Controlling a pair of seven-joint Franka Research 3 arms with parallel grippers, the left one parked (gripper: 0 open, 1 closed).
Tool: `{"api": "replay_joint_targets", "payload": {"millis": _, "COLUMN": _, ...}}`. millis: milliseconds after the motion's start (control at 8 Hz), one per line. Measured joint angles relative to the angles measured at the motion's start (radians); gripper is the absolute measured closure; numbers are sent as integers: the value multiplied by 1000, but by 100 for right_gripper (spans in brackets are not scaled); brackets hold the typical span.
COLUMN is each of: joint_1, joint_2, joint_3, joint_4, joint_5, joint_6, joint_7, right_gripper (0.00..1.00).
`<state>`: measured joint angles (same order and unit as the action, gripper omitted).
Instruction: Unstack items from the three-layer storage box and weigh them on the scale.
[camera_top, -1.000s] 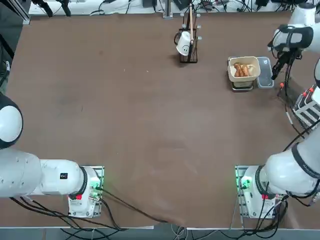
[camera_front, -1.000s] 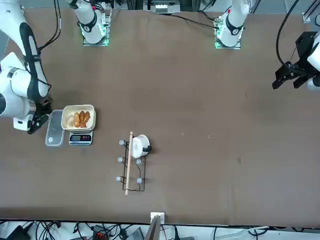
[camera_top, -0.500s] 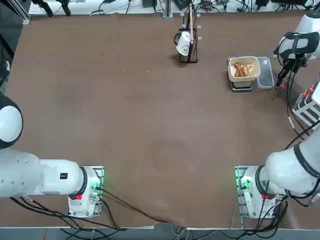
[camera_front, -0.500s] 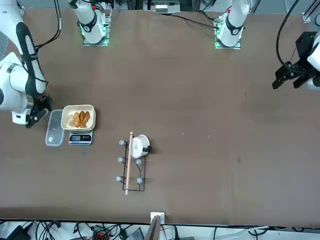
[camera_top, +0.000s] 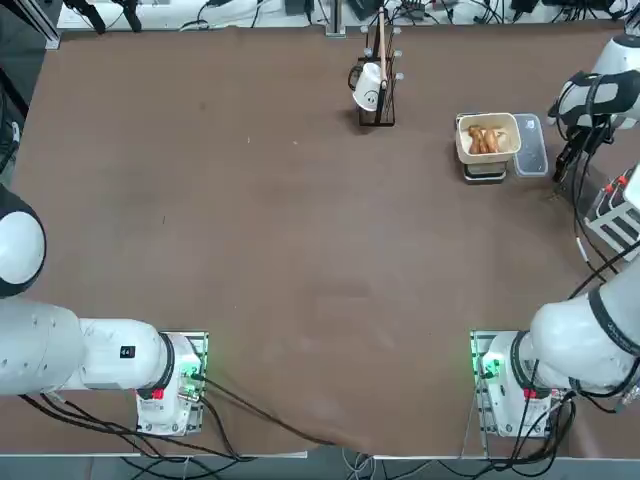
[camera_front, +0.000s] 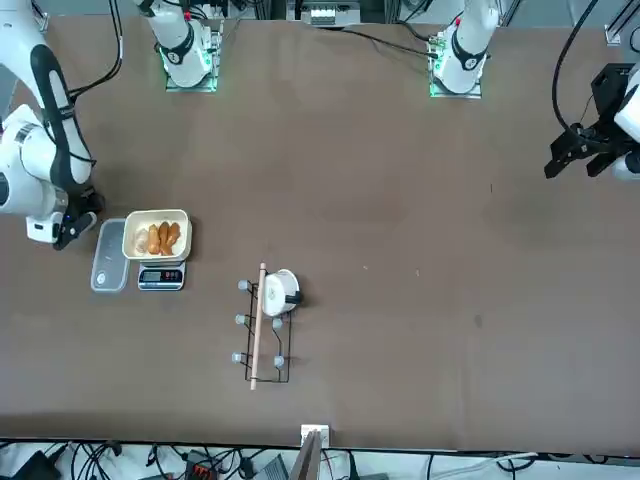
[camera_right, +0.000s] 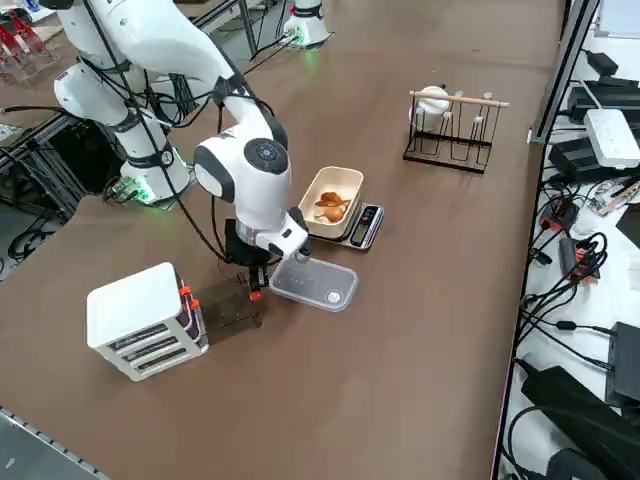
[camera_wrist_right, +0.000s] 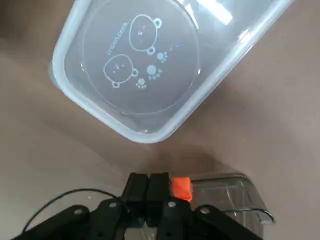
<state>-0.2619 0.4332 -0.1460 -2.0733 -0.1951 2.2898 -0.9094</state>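
Note:
The scale (camera_top: 486, 170) stands at the far right of the table. Its cream tray (camera_top: 464, 150) holds a few brown and tan items (camera_top: 484, 139), also seen in the right side view (camera_right: 331, 206). A clear panel (camera_right: 313, 284) with a bear print (camera_wrist_right: 135, 65) lies flat beside the scale. The white three-layer storage box (camera_right: 145, 318) sits near the table's right edge. A clear layer (camera_right: 232, 309) with an orange clip (camera_wrist_right: 181, 187) rests on the table between the box and the panel. My right gripper (camera_right: 256, 284) is shut, fingertips (camera_wrist_right: 160, 186) low at that clip. Whether they pinch it is unclear.
A dark upright stand (camera_top: 380, 95) with a white cup (camera_top: 368, 88) and a wooden rod stands at the far middle of the table. Cables and power strips (camera_right: 600, 130) lie past the far edge. The storage box (camera_top: 620, 215) is partly cut off in the top view.
My right gripper has swung away from the scale's tray, from beside the clear panel, toward the storage box, and has come lower. The scale, tray and items have not moved.

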Motion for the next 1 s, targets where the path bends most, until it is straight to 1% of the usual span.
{"api": "replay_joint_targets", "payload": {"millis": 125, "joint_1": -1, "joint_2": -1, "joint_3": -12, "joint_4": 0, "joint_5": -18, "joint_6": 0, "joint_7": 0, "right_gripper": 98}}
{"api": "replay_joint_targets", "payload": {"millis": 375, "joint_1": -12, "joint_2": -4, "joint_3": -54, "joint_4": -5, "joint_5": -62, "joint_6": -2, "joint_7": -1, "right_gripper": 98}}
{"api": "replay_joint_targets", "payload": {"millis": 875, "joint_1": -15, "joint_2": -8, "joint_3": -111, "joint_4": -18, "joint_5": -91, "joint_6": -28, "joint_7": -2, "right_gripper": 98}}
{"api": "replay_joint_targets", "payload": {"millis": 1000, "joint_1": -19, "joint_2": -8, "joint_3": -118, "joint_4": -23, "joint_5": -96, "joint_6": -29, "joint_7": -3, "right_gripper": 98}}
